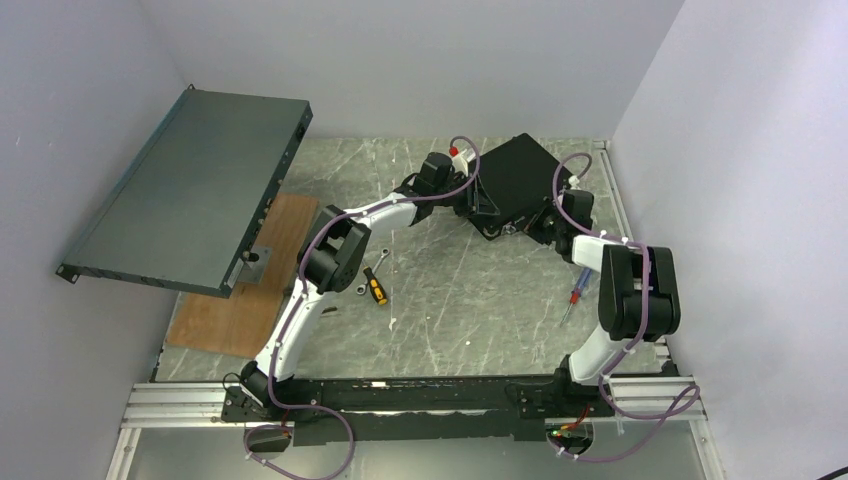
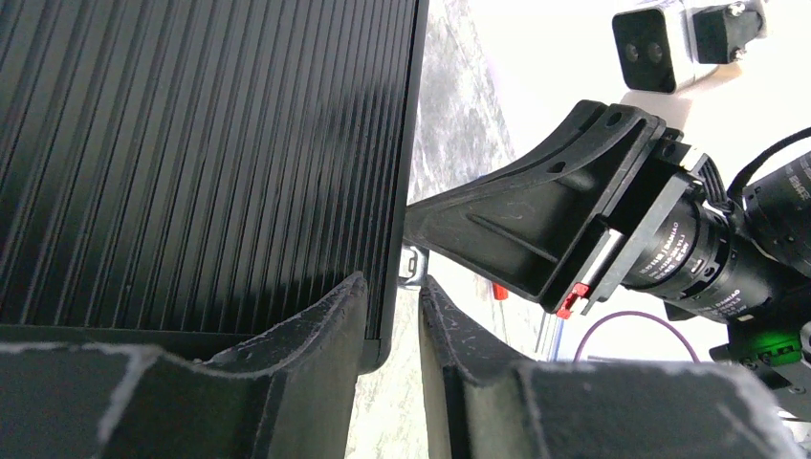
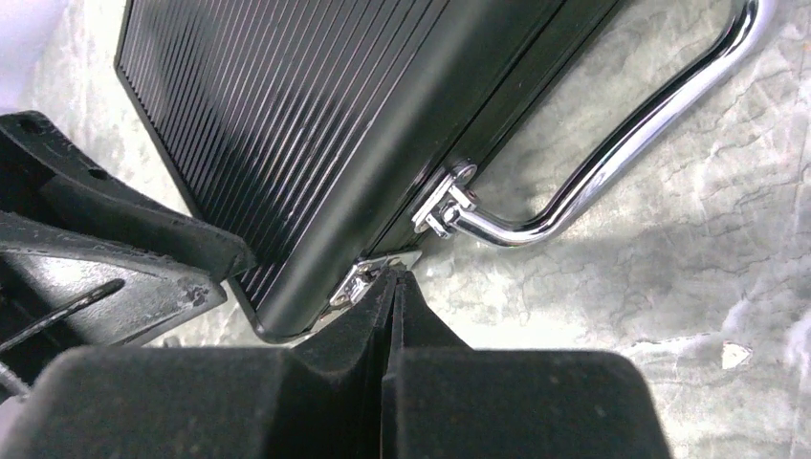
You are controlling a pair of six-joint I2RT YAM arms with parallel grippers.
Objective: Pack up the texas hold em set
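Note:
The black ribbed briefcase [image 1: 518, 178] lies closed on the marble table at the back. Chips, cards and buttons are hidden. My left gripper [image 1: 478, 205] is at the case's near left side. In the left wrist view its fingers [image 2: 394, 282] are a little apart, with the case's [image 2: 210, 153] corner edge in the gap and touching neither pad clearly. My right gripper [image 1: 540, 222] is at the case's near edge. In the right wrist view it [image 3: 394, 273] is shut, its tips against a silver latch [image 3: 368, 277] next to the chrome handle [image 3: 612, 163].
A yellow-handled screwdriver [image 1: 375, 288] and a wrench [image 1: 383, 255] lie mid-table. A red and blue screwdriver [image 1: 572, 298] lies by the right arm. A large grey metal panel [image 1: 190, 190] leans at the left over a wooden board [image 1: 240, 300]. Walls close three sides.

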